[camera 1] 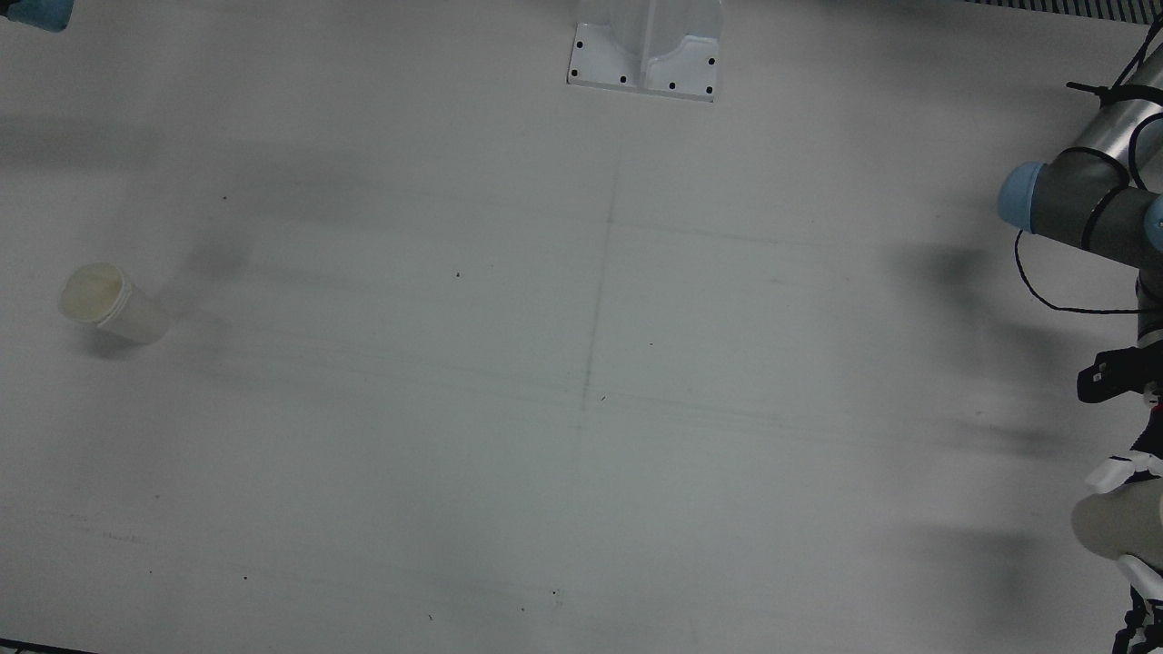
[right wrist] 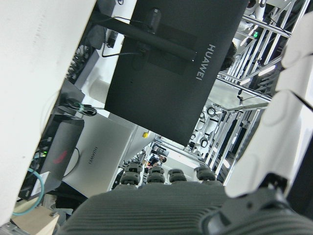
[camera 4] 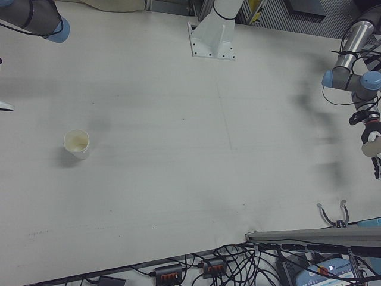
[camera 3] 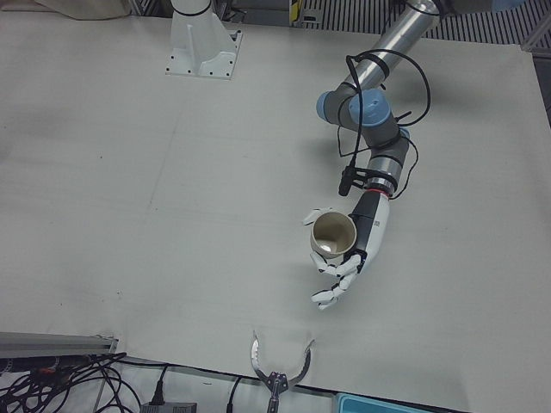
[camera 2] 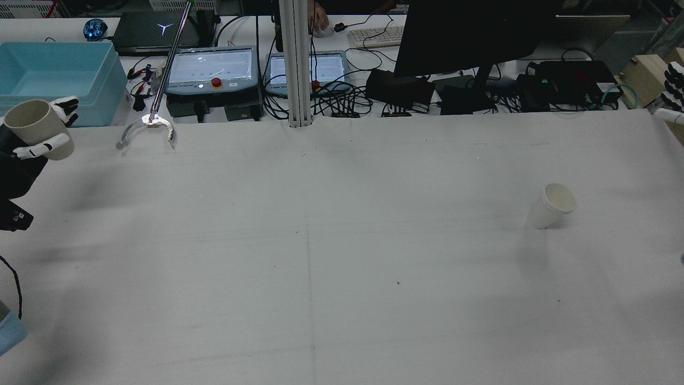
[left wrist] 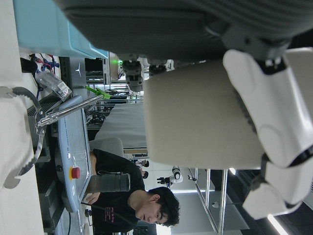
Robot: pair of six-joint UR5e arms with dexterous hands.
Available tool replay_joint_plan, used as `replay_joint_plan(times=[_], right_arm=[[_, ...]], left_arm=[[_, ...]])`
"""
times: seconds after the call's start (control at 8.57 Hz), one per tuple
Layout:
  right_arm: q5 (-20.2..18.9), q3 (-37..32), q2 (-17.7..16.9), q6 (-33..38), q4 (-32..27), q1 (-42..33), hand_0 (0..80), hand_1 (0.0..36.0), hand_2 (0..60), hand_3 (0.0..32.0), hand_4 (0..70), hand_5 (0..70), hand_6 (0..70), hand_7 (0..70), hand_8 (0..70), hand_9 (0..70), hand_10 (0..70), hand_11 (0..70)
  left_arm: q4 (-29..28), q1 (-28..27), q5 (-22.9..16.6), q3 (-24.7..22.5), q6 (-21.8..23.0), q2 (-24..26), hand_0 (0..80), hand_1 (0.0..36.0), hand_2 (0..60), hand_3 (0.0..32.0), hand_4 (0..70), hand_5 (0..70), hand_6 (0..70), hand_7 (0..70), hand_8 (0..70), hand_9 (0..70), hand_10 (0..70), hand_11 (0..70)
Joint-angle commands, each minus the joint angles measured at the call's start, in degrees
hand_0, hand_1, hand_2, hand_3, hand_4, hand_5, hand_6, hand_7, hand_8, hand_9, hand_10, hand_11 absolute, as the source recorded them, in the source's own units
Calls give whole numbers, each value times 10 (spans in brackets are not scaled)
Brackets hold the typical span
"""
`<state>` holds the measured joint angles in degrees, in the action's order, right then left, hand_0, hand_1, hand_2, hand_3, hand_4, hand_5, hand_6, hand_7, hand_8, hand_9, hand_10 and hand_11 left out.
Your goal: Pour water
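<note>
Beige mug [camera 3: 334, 234] grasped upright in left hand [camera 3: 349, 256], raised above worktop [camera 3: 172, 215] at its left edge, white paper cup [camera 2: 553, 205] standing well apart on right half, right hand [camera 2: 670, 85] at far right edge, open and empty.

Mug [camera 3: 334, 236] in L hand [camera 3: 349, 249], paper cup [camera 2: 552, 205] far right on table [camera 2: 320, 256].
</note>
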<state>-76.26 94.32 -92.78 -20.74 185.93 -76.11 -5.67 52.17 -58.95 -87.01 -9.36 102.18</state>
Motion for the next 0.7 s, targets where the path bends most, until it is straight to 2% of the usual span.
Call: replay_joint_plan(times=[0.0,0.12,0.23,0.35,0.47,0.58], right_arm=[[8,11,-46,-37,-20,57,464,137,106,0,4,0,0,0,13,41,47,85],[57,33,-48,-82,-27,56,478,158,95,0,0,0,0,0,12,40,54,99],[139,51,-60,-109,-42,64,482,172,102,0,0,0,0,0,10,36,53,99],[192,46,-56,-138,-67,85,473,166,110,0,0,0,0,0,10,36,46,88],[237,47,-55,-189,-86,117,473,167,116,0,0,0,0,0,10,37,42,82],[270,20,-55,-220,-118,145,471,166,122,0,0,0,0,0,9,36,45,85]], left_arm=[[-7,2,-1,-2,1,-11,455,91,341,0,569,700,143,245,102,174,89,129],[-7,2,-1,-6,2,-15,452,92,354,0,573,700,143,244,101,174,88,128],[-7,2,-1,-9,2,-18,454,92,348,0,574,700,143,244,101,173,87,127],[-8,2,-1,-10,2,-19,455,91,346,0,575,700,143,243,101,173,88,127],[-9,1,-1,-10,2,-20,455,90,341,0,574,700,142,241,101,172,88,128],[-11,2,-1,-9,2,-20,454,89,340,0,572,700,140,241,100,172,88,128]])
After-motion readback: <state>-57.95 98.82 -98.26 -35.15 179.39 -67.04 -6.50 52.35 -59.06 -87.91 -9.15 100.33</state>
